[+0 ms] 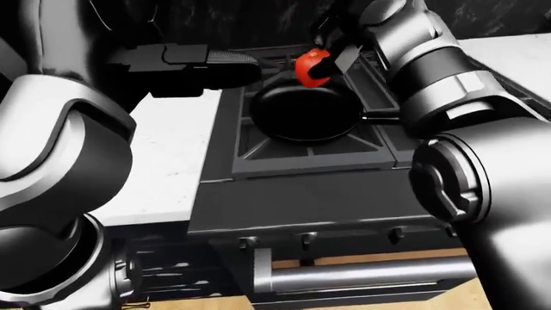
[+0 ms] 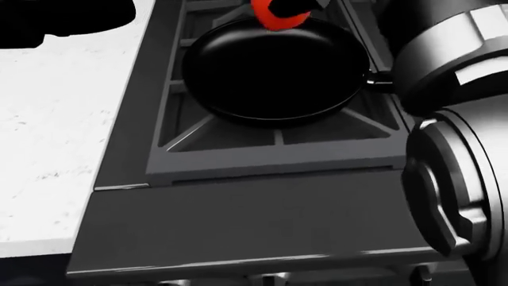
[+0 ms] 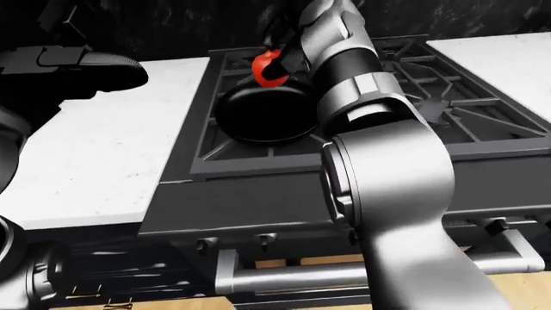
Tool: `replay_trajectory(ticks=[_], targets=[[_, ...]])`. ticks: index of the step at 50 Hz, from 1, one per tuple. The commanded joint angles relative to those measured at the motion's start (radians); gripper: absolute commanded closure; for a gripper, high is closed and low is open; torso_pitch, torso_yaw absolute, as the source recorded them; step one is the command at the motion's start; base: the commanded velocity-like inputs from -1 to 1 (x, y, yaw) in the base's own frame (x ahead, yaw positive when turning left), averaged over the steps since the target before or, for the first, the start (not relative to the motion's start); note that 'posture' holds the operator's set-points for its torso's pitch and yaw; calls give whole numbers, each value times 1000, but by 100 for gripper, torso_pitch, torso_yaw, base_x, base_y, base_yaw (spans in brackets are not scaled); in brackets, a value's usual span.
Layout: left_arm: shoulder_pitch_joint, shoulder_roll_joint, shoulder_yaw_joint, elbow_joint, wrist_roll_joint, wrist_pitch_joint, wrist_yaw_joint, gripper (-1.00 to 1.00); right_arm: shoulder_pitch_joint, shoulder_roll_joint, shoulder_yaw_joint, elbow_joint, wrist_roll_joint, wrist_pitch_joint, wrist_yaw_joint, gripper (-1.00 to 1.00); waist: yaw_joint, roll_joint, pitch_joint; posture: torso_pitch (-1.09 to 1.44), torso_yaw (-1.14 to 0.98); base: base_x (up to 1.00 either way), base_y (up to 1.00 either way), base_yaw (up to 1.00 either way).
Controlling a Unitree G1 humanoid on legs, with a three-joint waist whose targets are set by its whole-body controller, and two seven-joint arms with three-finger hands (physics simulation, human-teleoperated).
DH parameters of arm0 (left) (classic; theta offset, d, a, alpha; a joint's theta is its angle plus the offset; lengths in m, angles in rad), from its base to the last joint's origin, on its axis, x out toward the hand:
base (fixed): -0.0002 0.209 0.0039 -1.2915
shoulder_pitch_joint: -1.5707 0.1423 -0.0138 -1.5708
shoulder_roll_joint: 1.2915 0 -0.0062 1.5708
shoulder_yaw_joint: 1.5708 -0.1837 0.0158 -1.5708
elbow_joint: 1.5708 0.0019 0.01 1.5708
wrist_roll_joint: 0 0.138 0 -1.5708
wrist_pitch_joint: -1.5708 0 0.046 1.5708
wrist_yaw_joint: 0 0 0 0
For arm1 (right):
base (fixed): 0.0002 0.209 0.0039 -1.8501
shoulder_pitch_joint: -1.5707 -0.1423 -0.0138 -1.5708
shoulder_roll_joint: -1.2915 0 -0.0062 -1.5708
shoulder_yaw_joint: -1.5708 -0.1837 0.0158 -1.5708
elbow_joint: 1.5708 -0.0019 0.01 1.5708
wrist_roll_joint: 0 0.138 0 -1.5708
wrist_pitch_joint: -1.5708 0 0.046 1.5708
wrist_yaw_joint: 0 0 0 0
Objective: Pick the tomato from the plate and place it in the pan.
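Observation:
The red tomato point(image 1: 312, 68) hangs just above the far rim of the black pan point(image 1: 303, 114), held in my right hand point(image 1: 325, 55), whose dark fingers close round it. In the head view the tomato point(image 2: 278, 15) shows at the top edge, over the pan point(image 2: 274, 68) on the stove's left burner. My left hand point(image 1: 202, 64) reaches in from the left over the white counter, level with the pan's far side; its fingers are a dark block and I cannot make out their state. The plate is not in view.
The pan handle point(image 2: 379, 79) points right, under my right forearm point(image 1: 431, 71). White counter point(image 2: 55, 137) lies left of the stove, another white counter point(image 3: 491, 55) right of it. Stove grates point(image 3: 431, 103) extend right. Knobs and the oven handle point(image 1: 362, 274) show below.

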Motion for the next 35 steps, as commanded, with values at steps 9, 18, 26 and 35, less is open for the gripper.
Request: replay_trajectory(ticks=[9,18,26,35], targets=[[-30,14,16,-5,-2,-24,8,-100,-9,-3,-5,-42,-43,-23,-7,100,3,2,-32,0,0,0,0,0],[-25,10,8,-7,6,-26,5,-100,19,15,-18,-42,-42,-103,-87,100,5,2,-35,0,0,0,0,0],[-22,7,8,-12,5,-25,8,-100,60,36,-24,-41,-35,-146,-185,100,6,1,-38,0,0,0,0,0],[-26,9,10,-11,0,-21,10,-100,98,54,-24,-40,-28,-171,-258,100,8,-3,-40,0,0,0,0,0]])
